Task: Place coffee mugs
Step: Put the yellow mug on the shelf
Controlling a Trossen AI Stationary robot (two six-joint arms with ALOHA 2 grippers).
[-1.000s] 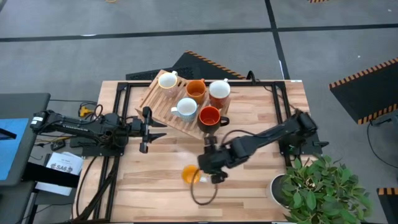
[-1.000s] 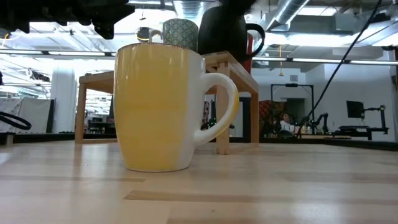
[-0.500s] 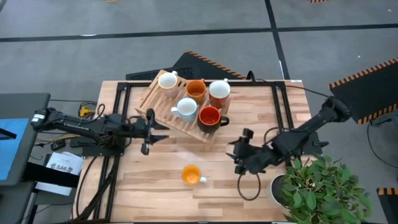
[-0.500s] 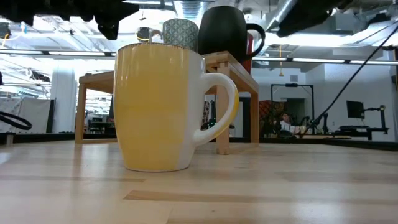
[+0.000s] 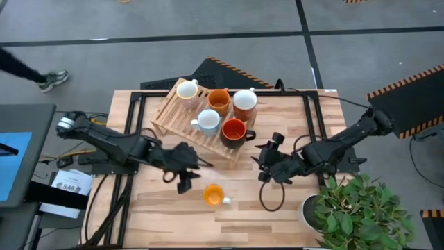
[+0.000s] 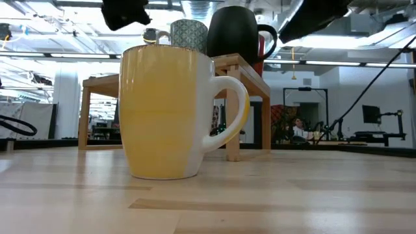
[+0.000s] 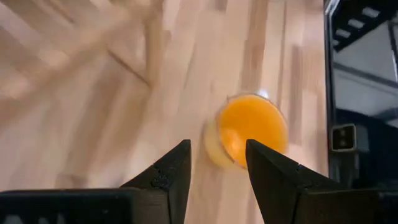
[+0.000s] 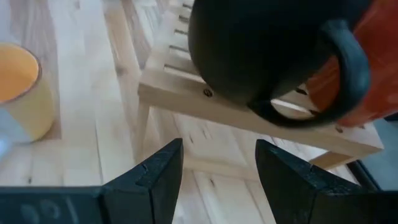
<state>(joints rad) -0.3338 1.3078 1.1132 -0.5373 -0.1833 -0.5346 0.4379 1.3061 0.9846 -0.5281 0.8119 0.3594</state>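
An orange-yellow mug [image 5: 213,195] stands upright on its base on the table, apart from the rest; it also fills the low view [image 6: 166,110]. Five mugs stand on a slatted wooden rack [image 5: 173,111]: cream-white [image 5: 186,89], brownish-orange [image 5: 218,101], terracotta [image 5: 244,102], pale blue-grey [image 5: 207,120], and dark with red inside [image 5: 234,129]. My left gripper [image 5: 193,175] is open and empty just left of the yellow mug [image 7: 252,127]. My right gripper [image 5: 261,162] is open and empty, right of the rack, facing the dark mug [image 8: 267,50].
A white pot with a green leafy plant [image 5: 354,208] stands at the table's near right corner, close to my right arm. A black frame [image 5: 309,104] runs along the table's far and side parts. Bare wood lies along the near edge [image 5: 229,229].
My right gripper has drawn away from the yellow mug toward the table's right edge, then a little toward the far edge. My left gripper has swung from the left side toward the yellow mug, rightward and nearer. The yellow mug has stayed where it was.
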